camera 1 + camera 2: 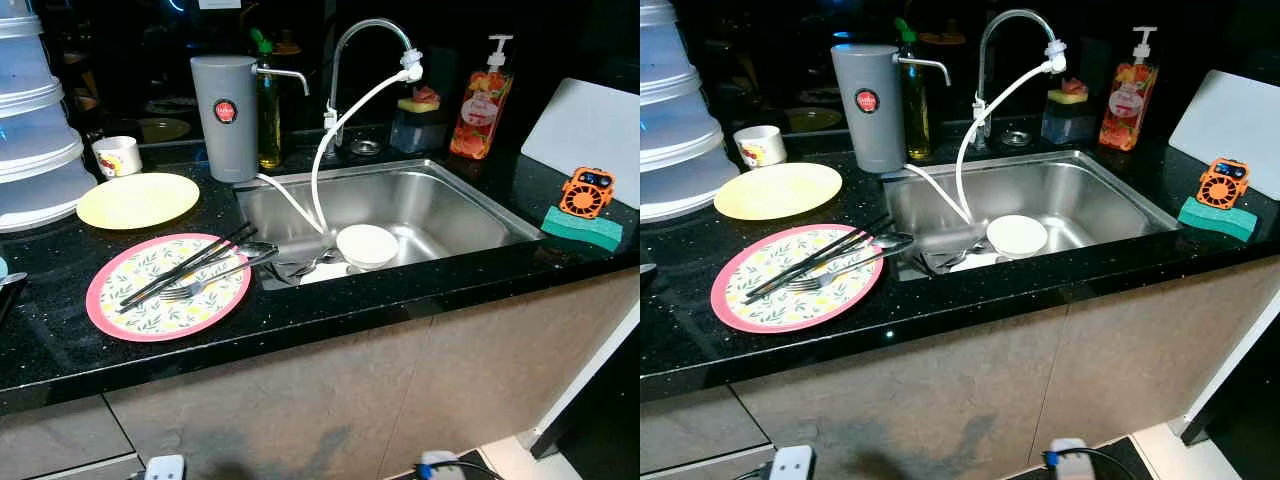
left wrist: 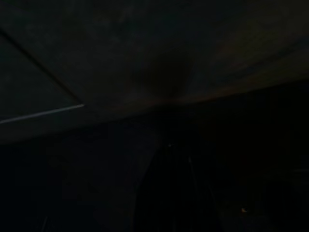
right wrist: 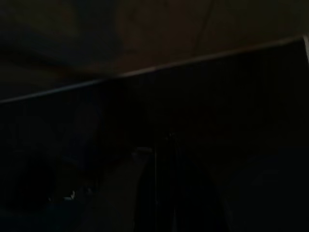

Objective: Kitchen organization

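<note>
A pink-rimmed floral plate (image 1: 150, 305) lies on the black counter near its front edge. Black chopsticks (image 1: 185, 265), a fork (image 1: 205, 285) and a spoon (image 1: 885, 242) rest across it. Behind it sits an empty yellow plate (image 1: 138, 199), with a small white cup (image 1: 118, 155) further back. In the steel sink (image 1: 450, 200) stands a white bowl (image 1: 367, 245) beside some cutlery (image 1: 300, 266). Both arms are moving in the shade. In the dark wrist views the left gripper (image 2: 169, 193) and right gripper (image 3: 164, 193) are faint silhouettes.
A grey jug (image 1: 224, 117), an oil bottle (image 1: 268, 110) and the faucet (image 1: 365, 40) with its white hose stand behind the sink. A soap dispenser (image 1: 482, 100), white board (image 1: 590, 130), orange gadget (image 1: 586, 192) and green sponge (image 1: 582, 228) are at right. Stacked white containers (image 1: 30, 120) stand at left.
</note>
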You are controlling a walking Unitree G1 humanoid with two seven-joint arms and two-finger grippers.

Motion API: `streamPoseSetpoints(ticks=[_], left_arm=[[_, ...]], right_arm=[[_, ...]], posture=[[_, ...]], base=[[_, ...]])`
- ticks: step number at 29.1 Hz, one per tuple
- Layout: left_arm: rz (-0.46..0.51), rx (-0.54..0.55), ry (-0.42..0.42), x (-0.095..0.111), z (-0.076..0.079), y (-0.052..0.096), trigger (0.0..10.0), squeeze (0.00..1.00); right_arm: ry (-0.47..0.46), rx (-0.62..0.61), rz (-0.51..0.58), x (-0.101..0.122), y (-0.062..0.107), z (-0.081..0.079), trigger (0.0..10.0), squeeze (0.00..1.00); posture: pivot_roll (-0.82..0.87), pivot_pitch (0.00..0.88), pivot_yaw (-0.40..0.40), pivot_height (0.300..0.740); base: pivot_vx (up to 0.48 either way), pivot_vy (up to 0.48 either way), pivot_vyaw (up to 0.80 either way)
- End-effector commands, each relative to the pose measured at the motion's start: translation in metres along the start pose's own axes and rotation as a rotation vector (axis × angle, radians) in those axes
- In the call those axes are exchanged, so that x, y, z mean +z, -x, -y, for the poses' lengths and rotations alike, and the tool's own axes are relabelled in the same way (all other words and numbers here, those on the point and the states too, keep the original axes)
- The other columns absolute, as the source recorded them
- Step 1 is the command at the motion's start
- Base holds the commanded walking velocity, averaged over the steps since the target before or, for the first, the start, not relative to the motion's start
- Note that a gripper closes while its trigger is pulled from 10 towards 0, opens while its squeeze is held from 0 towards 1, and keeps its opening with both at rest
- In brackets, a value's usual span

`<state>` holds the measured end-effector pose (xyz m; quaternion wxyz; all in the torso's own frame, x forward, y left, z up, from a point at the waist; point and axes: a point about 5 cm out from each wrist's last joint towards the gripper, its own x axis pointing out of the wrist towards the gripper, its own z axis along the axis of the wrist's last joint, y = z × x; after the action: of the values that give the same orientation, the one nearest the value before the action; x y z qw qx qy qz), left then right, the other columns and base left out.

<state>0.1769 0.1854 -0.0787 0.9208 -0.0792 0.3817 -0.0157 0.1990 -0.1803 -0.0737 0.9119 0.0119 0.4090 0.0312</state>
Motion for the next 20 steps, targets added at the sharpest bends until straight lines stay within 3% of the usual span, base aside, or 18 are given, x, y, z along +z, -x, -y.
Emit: streamPoseSetpoints(ticks=[1, 20], left_arm=[[-0.035, 0.019, -0.025, -0.007, -0.001, 0.002, 10.0, 0.0], [-0.021, 0.037, -0.035, -0.004, -0.001, 0.001, 10.0, 0.0]], right_arm=[[-0.004, 0.036, 0.03, 0.006, -0.001, -0.004, 10.0, 0.0], [-0.032, 0.05, -0.012, -0.009, 0.002, -0.005, 10.0, 0.0]], posture=[[0.01, 0.046, 0.0, 0.74], [0.02, 0.043, 0.011, 0.74]], base=[[0.0, 0.0, 0.0], [0.0, 0.0, 0.0]])
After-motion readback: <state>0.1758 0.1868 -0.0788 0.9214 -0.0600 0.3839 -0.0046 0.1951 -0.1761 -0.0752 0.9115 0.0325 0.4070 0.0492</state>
